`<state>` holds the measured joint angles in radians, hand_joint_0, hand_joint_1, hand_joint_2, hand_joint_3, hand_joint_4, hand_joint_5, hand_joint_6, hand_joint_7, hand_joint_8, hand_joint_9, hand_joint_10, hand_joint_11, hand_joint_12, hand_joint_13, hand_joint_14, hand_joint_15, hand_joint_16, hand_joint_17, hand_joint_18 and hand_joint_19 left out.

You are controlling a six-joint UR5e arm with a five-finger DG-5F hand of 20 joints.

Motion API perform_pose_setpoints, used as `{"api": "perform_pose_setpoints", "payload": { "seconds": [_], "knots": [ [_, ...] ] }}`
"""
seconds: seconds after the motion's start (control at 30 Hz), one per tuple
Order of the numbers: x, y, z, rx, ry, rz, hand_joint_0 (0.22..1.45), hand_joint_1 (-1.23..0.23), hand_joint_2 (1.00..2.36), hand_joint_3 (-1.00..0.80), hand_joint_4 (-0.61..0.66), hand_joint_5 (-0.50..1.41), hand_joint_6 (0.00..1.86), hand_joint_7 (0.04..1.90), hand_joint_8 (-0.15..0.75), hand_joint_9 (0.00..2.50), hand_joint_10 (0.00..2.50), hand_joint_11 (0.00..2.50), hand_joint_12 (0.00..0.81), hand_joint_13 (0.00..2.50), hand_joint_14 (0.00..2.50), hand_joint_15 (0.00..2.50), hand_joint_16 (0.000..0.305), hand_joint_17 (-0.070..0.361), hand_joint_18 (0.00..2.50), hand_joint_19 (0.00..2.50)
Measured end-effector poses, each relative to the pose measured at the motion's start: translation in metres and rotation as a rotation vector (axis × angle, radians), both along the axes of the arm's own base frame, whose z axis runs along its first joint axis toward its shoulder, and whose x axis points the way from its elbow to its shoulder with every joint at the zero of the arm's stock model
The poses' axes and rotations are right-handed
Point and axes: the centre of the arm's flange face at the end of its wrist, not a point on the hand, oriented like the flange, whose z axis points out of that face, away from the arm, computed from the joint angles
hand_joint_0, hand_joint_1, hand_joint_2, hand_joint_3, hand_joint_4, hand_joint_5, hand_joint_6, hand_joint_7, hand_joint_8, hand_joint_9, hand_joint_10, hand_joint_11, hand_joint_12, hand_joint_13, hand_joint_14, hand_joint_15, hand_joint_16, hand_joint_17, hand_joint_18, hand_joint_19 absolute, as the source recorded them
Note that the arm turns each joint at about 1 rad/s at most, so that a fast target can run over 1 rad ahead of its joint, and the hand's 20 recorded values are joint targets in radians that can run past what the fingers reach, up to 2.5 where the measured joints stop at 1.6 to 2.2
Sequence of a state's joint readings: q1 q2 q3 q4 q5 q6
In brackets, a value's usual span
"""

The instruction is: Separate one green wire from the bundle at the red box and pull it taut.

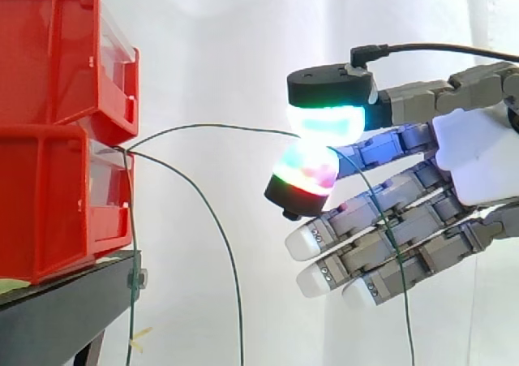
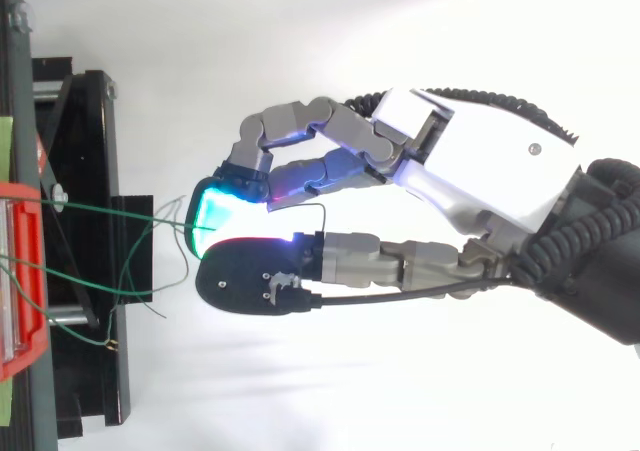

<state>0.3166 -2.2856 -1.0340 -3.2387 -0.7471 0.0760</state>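
Note:
Two stacked red bins (image 1: 49, 204) stand on a black stand (image 1: 57, 317) at the left. A bundle of thin green wires comes out between them. One green wire (image 1: 211, 126) runs in a shallow arc from the bins to my hand (image 1: 478, 163), which pinches it between two glowing pads (image 1: 324, 122). Past the pinch the wire drops in front of the straight lower fingers. From above, the same wire (image 2: 110, 211) crosses from the red bin (image 2: 20, 271) to the glowing pads of the hand (image 2: 490, 161). The other green wires (image 1: 229, 252) hang loose beside the stand.
A white curtain fills the background behind the bins and the hand. The black stand's frame (image 2: 90, 171) juts out below the bins, and loose wire ends curl over it. There is open air between the bins and the hand.

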Motion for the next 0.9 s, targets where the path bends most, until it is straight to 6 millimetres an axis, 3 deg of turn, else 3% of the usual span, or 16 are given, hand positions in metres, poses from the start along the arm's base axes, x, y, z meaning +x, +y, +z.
{"api": "perform_pose_setpoints", "payload": {
  "seconds": [0.37, 0.9],
  "knots": [
    [-0.008, -0.002, -0.023, -0.007, 0.028, 0.001, 0.62, -0.74, 1.01, -0.02, -0.09, -0.14, 0.91, 1.21, 0.241, 0.77, 0.01, 0.34, 0.382, 0.56, 0.01, 0.19, 0.053, 0.119, 0.55, 0.18],
    [-0.003, -0.001, -0.023, 0.099, -0.073, -0.024, 0.60, -0.70, 1.02, -0.23, 0.07, -0.18, 0.90, 1.12, 0.242, 0.80, 0.01, 0.44, 0.358, 0.55, 0.01, 0.21, 0.048, 0.108, 0.53, 0.25]
  ]
}}
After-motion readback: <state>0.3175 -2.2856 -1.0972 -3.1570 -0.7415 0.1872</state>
